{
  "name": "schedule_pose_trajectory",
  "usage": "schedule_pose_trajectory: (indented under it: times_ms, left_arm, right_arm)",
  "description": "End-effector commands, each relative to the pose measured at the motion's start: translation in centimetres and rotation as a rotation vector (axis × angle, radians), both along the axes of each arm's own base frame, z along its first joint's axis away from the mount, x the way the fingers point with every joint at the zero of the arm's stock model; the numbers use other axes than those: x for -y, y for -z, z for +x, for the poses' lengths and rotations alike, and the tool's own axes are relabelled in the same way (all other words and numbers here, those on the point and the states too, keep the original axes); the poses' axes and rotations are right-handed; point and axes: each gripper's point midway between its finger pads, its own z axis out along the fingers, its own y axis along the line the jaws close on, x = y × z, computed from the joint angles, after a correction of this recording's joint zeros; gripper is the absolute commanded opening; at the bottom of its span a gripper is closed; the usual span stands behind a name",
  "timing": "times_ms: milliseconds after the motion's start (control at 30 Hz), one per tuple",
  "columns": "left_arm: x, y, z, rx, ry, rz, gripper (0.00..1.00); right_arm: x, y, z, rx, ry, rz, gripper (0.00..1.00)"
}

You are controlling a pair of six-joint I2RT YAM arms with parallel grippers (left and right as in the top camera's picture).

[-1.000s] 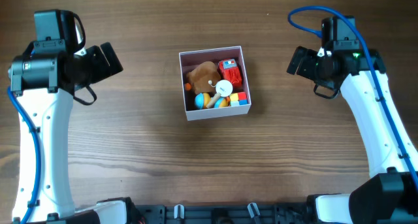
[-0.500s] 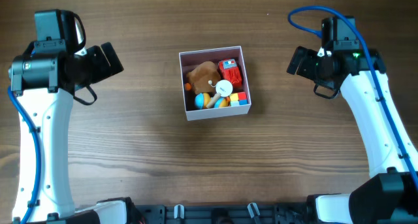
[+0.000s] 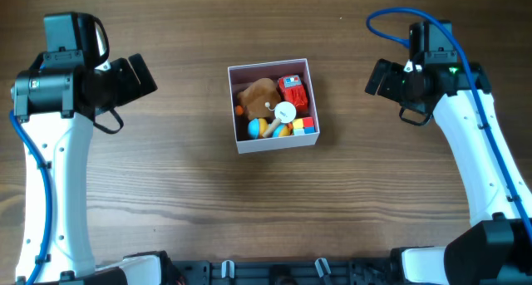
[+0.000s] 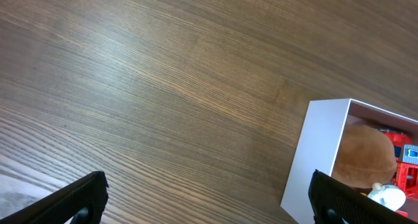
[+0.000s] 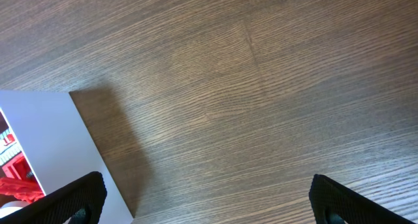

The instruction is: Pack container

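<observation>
The container, a square white-walled box, sits at the table's centre with toys inside: a brown plush, a red toy, a white round piece and small coloured blocks. Its white wall shows in the left wrist view and in the right wrist view. My left gripper is open and empty, well left of the container. My right gripper is open and empty, well right of it. Both are held above the bare wood.
Wooden tabletop all around the container. A dark rail with clamps runs along the front edge. The arm bases stand at the front corners.
</observation>
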Motion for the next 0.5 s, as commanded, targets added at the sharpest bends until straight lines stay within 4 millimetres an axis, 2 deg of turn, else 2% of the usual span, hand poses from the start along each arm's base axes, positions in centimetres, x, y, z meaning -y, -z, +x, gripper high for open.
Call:
schedule_pose_trajectory:
  times_ms: [0,300,400,467]
  left_arm:
    - [0.1,-0.8,0.0,0.022,-0.009,-0.015,1.0]
    - [0.1,-0.8,0.0,0.023,-0.009,-0.015,1.0]
    - [0.1,-0.8,0.0,0.022,-0.009,-0.015,1.0]
    - [0.1,-0.8,0.0,0.022,-0.009,-0.015,1.0]
  right_arm:
    - [-0.1,0.4,0.0,-0.008,-0.001,0.008,1.0]
    - [0.0,0.4,0.0,-0.008,0.0,0.003,1.0]
    - [1.2,0.3,0.0,-0.005,0.029,-0.06,1.0]
    - [1.3,0.2,0.0,-0.005,0.03,-0.064,1.0]
